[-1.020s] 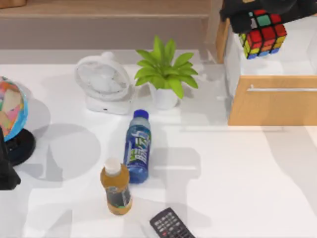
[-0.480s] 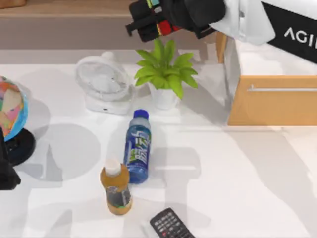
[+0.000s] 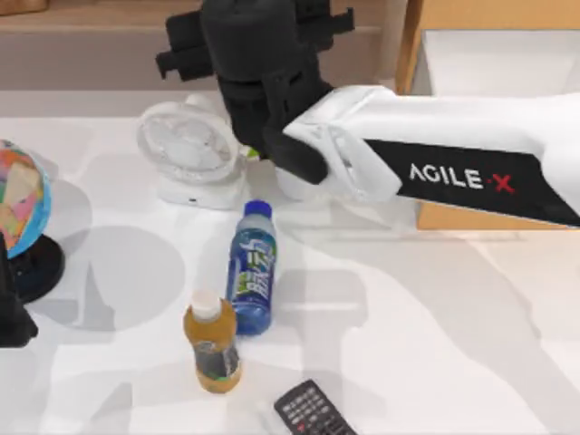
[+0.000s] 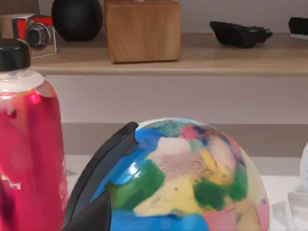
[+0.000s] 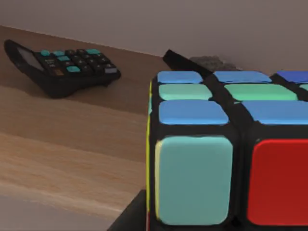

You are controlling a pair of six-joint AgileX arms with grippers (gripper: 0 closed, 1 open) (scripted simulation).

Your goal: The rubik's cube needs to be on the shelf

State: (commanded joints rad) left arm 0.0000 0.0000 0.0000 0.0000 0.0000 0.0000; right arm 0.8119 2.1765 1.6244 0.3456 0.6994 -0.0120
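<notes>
"AGILE·X" in white letters on the black panel of our right arm (image 3: 471, 177), label print on the blue bottle (image 3: 251, 269) too small to read

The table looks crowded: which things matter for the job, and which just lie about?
Job:
- small multicoloured rubik's cube, held by the right gripper
- long light-brown wooden shelf

Lying about:
- white desk fan
- blue bottle
- amber bottle
- black calculator
- colourful globe
</notes>
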